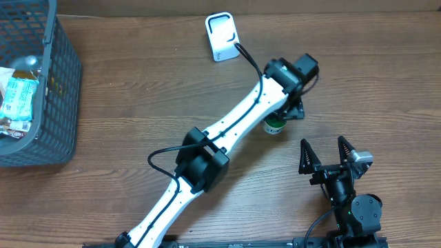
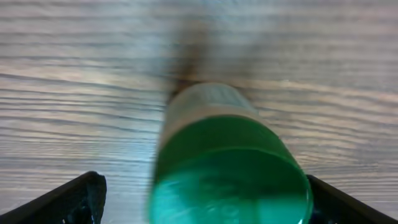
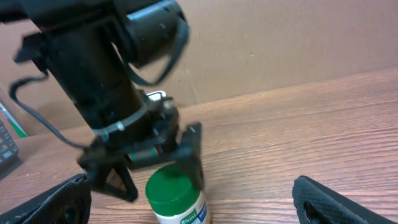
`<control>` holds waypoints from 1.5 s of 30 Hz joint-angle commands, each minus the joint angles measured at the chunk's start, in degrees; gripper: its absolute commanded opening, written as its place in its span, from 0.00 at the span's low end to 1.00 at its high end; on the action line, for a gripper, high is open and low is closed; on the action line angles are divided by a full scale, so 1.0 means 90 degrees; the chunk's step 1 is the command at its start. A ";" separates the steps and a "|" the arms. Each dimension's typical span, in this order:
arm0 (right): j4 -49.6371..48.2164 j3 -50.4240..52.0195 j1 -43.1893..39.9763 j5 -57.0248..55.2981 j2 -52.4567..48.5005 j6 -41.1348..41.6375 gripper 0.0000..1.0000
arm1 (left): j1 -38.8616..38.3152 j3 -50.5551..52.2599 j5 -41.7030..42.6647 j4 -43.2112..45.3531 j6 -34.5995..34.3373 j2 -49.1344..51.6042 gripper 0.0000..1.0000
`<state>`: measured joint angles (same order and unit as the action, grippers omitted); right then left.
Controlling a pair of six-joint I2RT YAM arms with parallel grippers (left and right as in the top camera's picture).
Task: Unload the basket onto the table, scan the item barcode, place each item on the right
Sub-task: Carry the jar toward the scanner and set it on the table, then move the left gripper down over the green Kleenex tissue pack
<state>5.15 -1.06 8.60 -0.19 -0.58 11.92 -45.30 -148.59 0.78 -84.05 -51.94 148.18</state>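
1. Wooden table [image 1: 124, 138]: brown plank grain, fills the overhead view.
2. Left arm [image 1: 234, 120]: white links with black joints, running from 7 o'clock up to just right of centre.
3. Grey mesh basket [image 1: 62, 103]: at 9 to 10 o'clock, cut off by the frame edge, with food packets [image 1: 17, 96] inside.
4. Right gripper [image 1: 322, 142]: at 4 to 5 o'clock, pointing toward 12. Its jaws are spread wide with nothing between them, and it is near the bottle but apart from it.
5. Left gripper [image 3: 155, 168]: pointing down over the bottle. Its jaws are spread wide and straddle the bottle. One finger [image 2: 81, 196] stands clearly off the bottle; the other is just beside it.
6. White scanner [image 1: 223, 36]: at 12 o'clock, well apart from the bottle.
7. Bottle [image 1: 275, 125]: the item, with a green cap and a white body with a partly seen label. It stands upright on the table at about 3 o'clock from centre, under the left wrist. No barcode can be made out.
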 commanded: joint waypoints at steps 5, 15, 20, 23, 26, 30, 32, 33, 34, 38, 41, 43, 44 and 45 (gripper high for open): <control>-0.0034 0.0068 -0.0036 0.0034 0.0046 -0.0044 1.00 | 0.0801 -0.0690 0.0087 -0.0187 0.1586 -0.1758 0.99; -0.0034 0.0068 -0.0036 0.0034 0.0046 -0.0044 1.00 | 0.1180 -0.0595 0.0155 -0.1418 0.2917 -0.2334 0.98; -0.0034 0.0068 -0.0036 0.0034 0.0046 -0.0044 1.00 | 0.1173 -0.0255 0.0381 -0.1418 0.2977 -0.2331 0.87; -0.0034 0.0068 -0.0036 0.0034 0.0046 -0.0044 1.00 | 0.1200 -0.0097 0.0432 -0.1418 0.3155 -0.2334 0.86; -0.0034 0.0068 -0.0036 0.0034 0.0046 -0.0044 1.00 | 0.1202 0.0015 0.1168 -0.1418 0.3412 -0.2334 0.89; -0.0034 0.0068 -0.0036 0.0034 0.0046 -0.0044 1.00 | 0.1154 0.0352 0.1632 -0.1421 0.3755 -0.2373 0.96; -0.0034 0.0068 -0.0036 0.0034 0.0046 -0.0044 1.00 | 0.1156 0.0741 0.1605 -0.1421 0.3752 -0.2477 0.99; -0.0034 0.0068 -0.0036 0.0034 0.0046 -0.0044 1.00 | 0.1156 0.0891 0.1566 -0.1421 0.3752 -0.2521 1.00; -0.0034 0.0068 -0.0036 0.0034 0.0046 -0.0044 1.00 | 0.1158 0.1260 0.1491 -0.1421 0.3752 -0.2662 0.99; -0.0034 0.0068 -0.0036 0.0034 0.0046 -0.0044 1.00 | 0.1173 0.2492 0.1122 -0.1421 0.3580 -0.3259 1.00; -0.0034 0.0068 -0.0036 0.0034 0.0046 -0.0044 1.00 | 0.1171 0.3529 0.0639 -0.1421 0.2973 -0.3859 1.00; -0.0034 0.0068 -0.0036 0.0034 0.0046 -0.0044 1.00 | 0.1141 0.4444 0.0051 -0.1421 0.1902 -0.4362 1.00; -0.0034 0.0068 -0.0036 0.0034 0.0046 -0.0044 1.00 | 0.1144 0.4775 -0.0141 -0.1421 0.1192 -0.4517 0.99; -0.0034 0.0068 -0.0036 0.0034 0.0046 -0.0044 1.00 | 0.1144 0.5005 -0.0236 -0.1416 0.0741 -0.4607 1.00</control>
<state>5.19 -1.06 8.60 -0.21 -0.58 11.94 -34.85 -110.59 6.20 -96.49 -28.16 112.44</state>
